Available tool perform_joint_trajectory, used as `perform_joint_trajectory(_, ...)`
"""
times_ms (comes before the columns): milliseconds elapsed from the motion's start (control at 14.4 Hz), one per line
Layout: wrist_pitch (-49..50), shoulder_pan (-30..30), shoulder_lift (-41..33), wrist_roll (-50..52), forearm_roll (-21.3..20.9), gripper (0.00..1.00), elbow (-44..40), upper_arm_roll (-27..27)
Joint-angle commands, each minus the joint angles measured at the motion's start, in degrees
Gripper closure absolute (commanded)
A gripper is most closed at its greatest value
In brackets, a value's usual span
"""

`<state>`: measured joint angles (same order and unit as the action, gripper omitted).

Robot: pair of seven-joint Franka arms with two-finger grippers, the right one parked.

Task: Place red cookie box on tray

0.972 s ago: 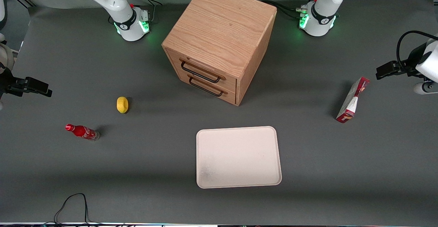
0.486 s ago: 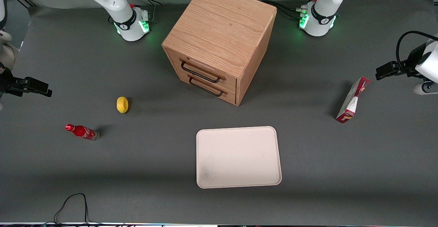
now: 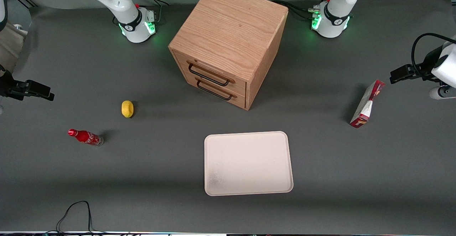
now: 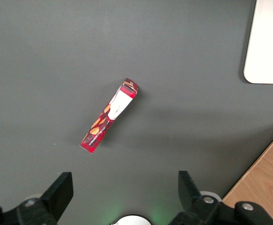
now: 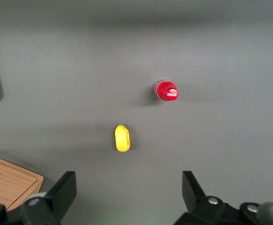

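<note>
Standing on one long thin edge on the grey table [image 3: 338, 179], the red cookie box [image 3: 367, 104] sits toward the working arm's end, well apart from the tray [image 3: 248, 163]. In the front view the box leans slightly, its red end pointing away from the camera and its white section nearer the camera. The wrist view shows the same box [image 4: 109, 116] as a narrow strip seen from above, with a corner of the tray [image 4: 266, 44] visible at some distance from it.

The gripper [image 3: 399, 74] hangs in the air above the table, near the box, slightly farther from the front camera than the box and not touching it. In the wrist view the gripper [image 4: 125, 192] has its two fingers [image 4: 59, 192] spread wide apart, with bare table between them and nothing held.

The tray lies flat, nearer the front camera than the wooden drawer cabinet [image 3: 228, 43], with a faint smudge near one corner. Toward the parked arm's end lie a lemon [image 3: 127, 108] and a small red soda bottle [image 3: 85, 137], the bottle nearer the camera than the lemon.
</note>
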<state>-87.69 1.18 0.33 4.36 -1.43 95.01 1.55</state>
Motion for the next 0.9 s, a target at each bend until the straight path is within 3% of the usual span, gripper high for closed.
perform_joint_trajectory(0, 0.8, 0.3, 0.5, 0.0, 0.3, 0.0, -1.0, 0.5)
perform_joint_trajectory(833, 0.6, 0.1, 0.6, -5.0, -0.1, 0.0, -0.7, 0.6)
